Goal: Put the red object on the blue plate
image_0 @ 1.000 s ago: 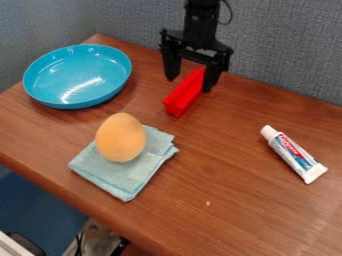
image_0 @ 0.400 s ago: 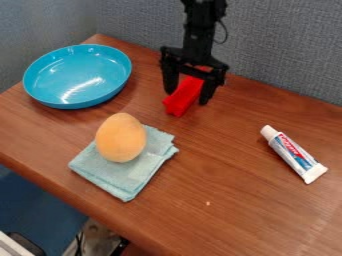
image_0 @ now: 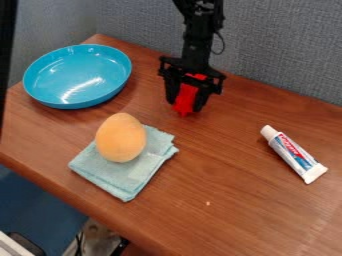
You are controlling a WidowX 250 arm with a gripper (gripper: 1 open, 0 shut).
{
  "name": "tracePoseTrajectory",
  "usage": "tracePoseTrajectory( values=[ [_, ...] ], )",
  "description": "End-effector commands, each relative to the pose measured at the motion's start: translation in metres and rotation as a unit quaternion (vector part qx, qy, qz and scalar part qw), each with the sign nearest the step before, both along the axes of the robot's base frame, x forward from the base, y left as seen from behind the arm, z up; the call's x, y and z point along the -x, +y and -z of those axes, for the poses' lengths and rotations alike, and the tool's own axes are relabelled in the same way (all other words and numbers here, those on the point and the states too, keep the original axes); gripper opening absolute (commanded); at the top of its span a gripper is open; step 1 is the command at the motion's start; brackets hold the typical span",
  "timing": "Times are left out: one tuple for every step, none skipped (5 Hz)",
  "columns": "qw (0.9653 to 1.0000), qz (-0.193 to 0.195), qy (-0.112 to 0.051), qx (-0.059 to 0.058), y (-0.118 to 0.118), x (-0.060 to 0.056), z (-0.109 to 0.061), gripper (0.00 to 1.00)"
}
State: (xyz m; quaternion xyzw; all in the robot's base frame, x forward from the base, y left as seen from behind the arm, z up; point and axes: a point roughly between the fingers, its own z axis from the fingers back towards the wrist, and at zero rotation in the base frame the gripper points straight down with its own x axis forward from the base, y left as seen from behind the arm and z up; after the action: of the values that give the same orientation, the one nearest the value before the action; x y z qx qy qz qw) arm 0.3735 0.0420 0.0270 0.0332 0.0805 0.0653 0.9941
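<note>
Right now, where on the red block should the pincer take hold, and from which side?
Grip the red block across its narrow width near the middle, coming straight down from above. It lies flat and elongated on the table, and the pincer already straddles it there.

Black arm came straight down from the top edge, wrist vertical. Tool pointed down, low at the surface, fingers closed in on the red object.

You won't get any readable text here, honestly: the toothpaste tube has red and blue print on it, but it's way too blurry to read.
</note>
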Motion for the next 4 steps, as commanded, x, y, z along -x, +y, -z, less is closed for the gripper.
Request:
tracePoseTrajectory(
  values=[
    [0.9997, 0.002, -0.025, -0.007, 0.006, -0.006, -0.016, 0.0],
    [0.9996, 0.005, -0.029, -0.005, 0.004, -0.005, -0.023, 0.0],
    [0.9994, 0.009, -0.033, -0.004, 0.001, -0.004, -0.03, 0.0],
    [0.9992, 0.012, -0.037, -0.003, -0.001, -0.002, -0.037, 0.0]
  ],
)
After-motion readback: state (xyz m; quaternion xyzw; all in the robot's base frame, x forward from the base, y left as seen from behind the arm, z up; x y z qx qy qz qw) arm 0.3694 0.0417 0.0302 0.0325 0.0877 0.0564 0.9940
